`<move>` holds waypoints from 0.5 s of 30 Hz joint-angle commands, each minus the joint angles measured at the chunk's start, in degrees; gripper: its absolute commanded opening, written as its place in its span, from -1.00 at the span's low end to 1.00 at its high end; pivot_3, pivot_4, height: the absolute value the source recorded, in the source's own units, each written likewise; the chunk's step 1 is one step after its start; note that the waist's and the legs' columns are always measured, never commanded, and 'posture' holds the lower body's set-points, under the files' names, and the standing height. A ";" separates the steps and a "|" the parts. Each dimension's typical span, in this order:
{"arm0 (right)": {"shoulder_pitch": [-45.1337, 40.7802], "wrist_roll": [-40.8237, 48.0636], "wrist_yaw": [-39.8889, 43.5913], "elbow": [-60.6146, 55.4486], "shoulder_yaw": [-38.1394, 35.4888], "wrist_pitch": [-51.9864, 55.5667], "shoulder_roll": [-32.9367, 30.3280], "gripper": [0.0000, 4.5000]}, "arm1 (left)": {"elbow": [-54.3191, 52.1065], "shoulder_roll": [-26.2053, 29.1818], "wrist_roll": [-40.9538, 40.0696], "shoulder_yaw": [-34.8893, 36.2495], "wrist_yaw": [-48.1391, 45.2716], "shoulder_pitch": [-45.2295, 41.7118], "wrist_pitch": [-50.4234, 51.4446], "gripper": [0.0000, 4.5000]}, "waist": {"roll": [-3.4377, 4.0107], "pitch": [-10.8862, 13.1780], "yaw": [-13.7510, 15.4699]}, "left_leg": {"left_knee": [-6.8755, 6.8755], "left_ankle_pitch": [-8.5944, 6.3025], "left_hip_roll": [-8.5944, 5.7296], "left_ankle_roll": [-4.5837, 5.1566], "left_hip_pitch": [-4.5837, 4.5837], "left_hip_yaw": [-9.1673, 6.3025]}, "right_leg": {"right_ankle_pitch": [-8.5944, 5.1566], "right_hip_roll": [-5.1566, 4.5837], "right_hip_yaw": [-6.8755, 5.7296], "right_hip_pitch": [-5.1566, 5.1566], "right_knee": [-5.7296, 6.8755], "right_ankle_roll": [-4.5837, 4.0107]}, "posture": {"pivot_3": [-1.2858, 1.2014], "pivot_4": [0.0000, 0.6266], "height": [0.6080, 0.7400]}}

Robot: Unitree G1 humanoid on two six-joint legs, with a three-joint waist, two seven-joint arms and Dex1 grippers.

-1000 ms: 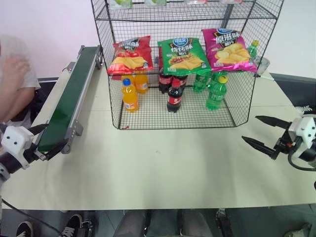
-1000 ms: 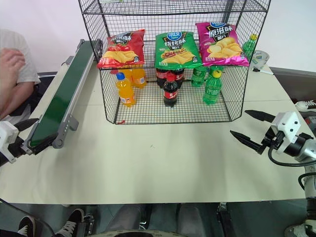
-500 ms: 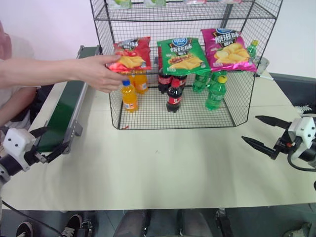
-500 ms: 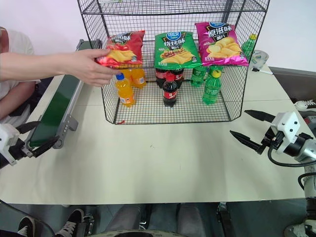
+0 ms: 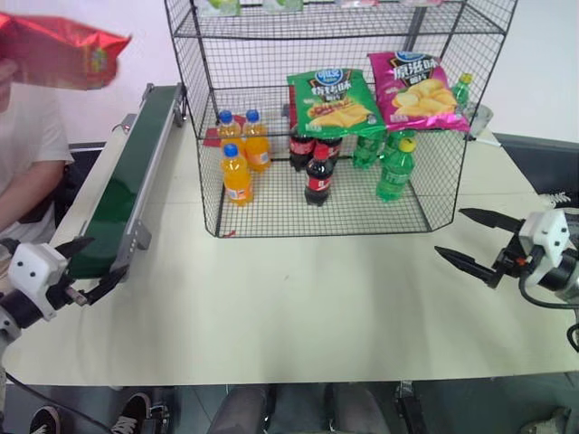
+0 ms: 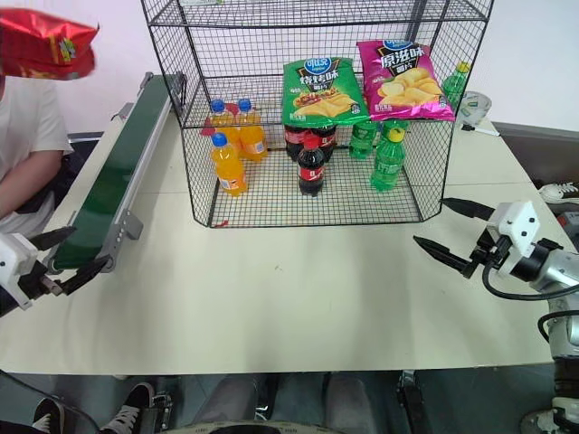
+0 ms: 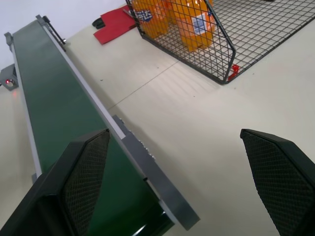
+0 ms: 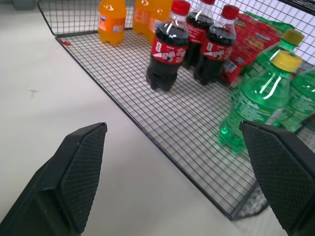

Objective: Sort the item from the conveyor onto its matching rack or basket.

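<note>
The red chip bag (image 5: 56, 50) is up in the air at the far left, above a person in a white shirt (image 5: 27, 149) and beyond the conveyor. The dark green conveyor (image 5: 127, 176) runs along the table's left side, empty. The tall black wire rack (image 6: 194, 172) stands at the back middle. My left gripper (image 5: 109, 255) is open at the conveyor's near end, one finger over the belt (image 7: 54, 123). My right gripper (image 5: 450, 231) is open above the table, right of the rack and holding nothing.
A green chip bag (image 5: 335, 99) and a magenta one (image 5: 419, 80) lie on the rack's shelf. Orange bottles (image 5: 237, 172), cola bottles (image 8: 167, 51) and green bottles (image 8: 256, 98) stand on its floor. A flat red thing (image 7: 115, 22) lies between rack and conveyor.
The person's hand reached to the rack's shelf, took the red chip bag and carried it up and to the far left. The orange bottles behind it now show. Neither gripper has moved noticeably.
</note>
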 commanded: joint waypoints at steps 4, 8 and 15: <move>1.52 7.19 -0.98 -16.65 4.03 8.24 3.27 1.00 | -1.09 -0.65 1.83 0.90 1.62 1.54 -4.44 0.97 | 0.01 0.01 -0.05 | -0.01 0.00 0.03 0.00 0.00 0.00 | 0.00 0.02 0.00 -0.02 -0.01 0.00 | 0.03 -0.52 1.00; 0.84 9.65 -2.96 -23.89 8.45 12.76 6.38 1.00 | 0.61 -0.80 4.56 1.07 3.95 1.35 -8.92 0.97 | 0.01 0.01 0.19 | 0.00 0.00 0.04 0.00 0.00 0.00 | 0.00 0.02 0.00 -0.06 -0.02 0.00 | 0.03 -0.52 1.00; -0.15 14.25 -1.33 -29.04 14.26 19.82 7.82 1.00 | 7.01 0.73 15.04 0.79 12.11 0.15 -23.40 0.97 | -0.01 0.01 0.75 | -0.03 -0.01 0.03 0.01 0.00 0.00 | 0.02 0.01 -0.01 -0.08 -0.10 -0.03 | 0.03 -0.52 1.00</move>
